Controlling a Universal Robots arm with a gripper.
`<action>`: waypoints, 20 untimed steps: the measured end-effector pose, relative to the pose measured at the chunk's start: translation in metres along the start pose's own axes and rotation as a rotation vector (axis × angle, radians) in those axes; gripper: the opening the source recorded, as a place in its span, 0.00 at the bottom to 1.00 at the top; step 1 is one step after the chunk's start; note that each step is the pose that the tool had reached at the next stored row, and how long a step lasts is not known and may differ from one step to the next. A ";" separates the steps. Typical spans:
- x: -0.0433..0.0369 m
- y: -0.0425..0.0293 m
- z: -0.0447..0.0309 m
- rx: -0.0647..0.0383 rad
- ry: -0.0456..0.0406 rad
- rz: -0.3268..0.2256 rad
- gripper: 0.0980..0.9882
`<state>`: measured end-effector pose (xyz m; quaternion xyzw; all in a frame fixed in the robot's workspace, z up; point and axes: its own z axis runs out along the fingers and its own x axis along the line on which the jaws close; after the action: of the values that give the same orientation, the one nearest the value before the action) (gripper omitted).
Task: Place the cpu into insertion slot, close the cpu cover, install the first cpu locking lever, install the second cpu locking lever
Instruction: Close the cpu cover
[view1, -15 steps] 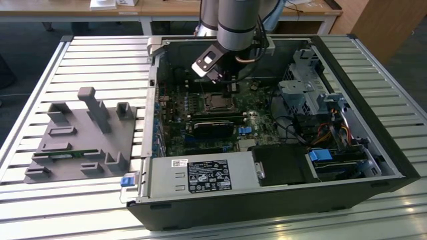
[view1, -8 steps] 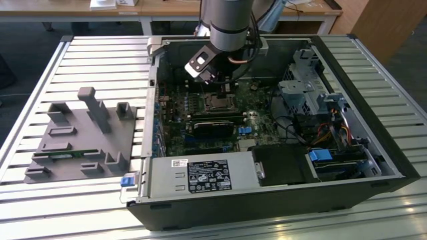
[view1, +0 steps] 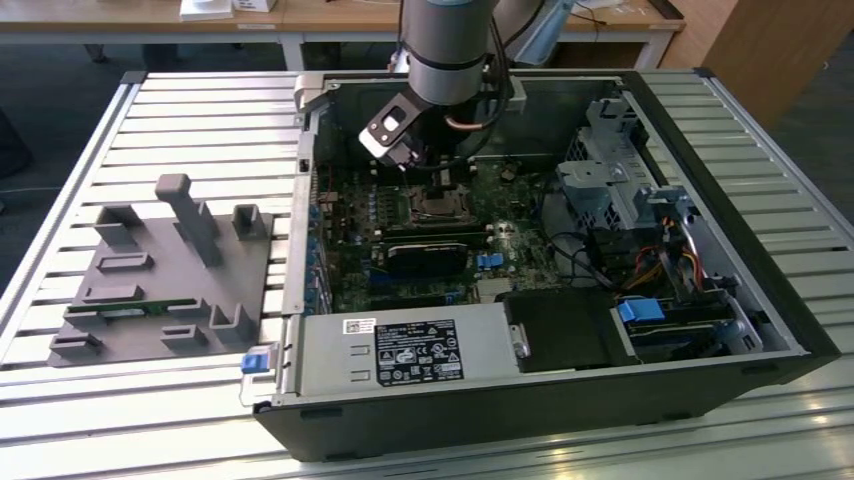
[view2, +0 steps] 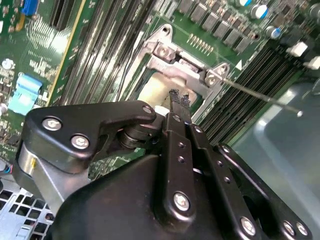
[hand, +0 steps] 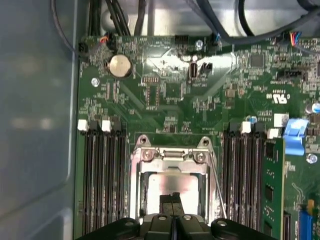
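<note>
- The cpu (hand: 157, 182) sits in its socket, its grey top showing through the window of the cpu cover (hand: 170, 156); placing looks done.
- The gripper (hand: 171, 199) hangs right over that window, jaws pressed together with nothing between them.
- The cover itself looks folded down around the chip.
- Beside the cover a thin wire lever (view2: 260, 96) sticks out unlatched, so I judge locking remains.
- Beyond the cover spreads the green board (hand: 165, 100).

Silver-grey arm (view1: 447, 45), black tool (view2: 178, 101), silver screws (view2: 181, 201)
</note>
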<state>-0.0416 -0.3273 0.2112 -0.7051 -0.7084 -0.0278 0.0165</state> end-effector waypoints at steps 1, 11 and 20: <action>0.0000 -0.0013 0.0006 0.000 0.0001 0.000 0.01; -0.0005 -0.0097 0.0080 0.000 0.0000 0.000 0.01; -0.0005 -0.0108 0.0107 0.000 0.0005 -0.001 0.01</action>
<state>-0.0522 -0.3272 0.2003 -0.7049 -0.7086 -0.0281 0.0166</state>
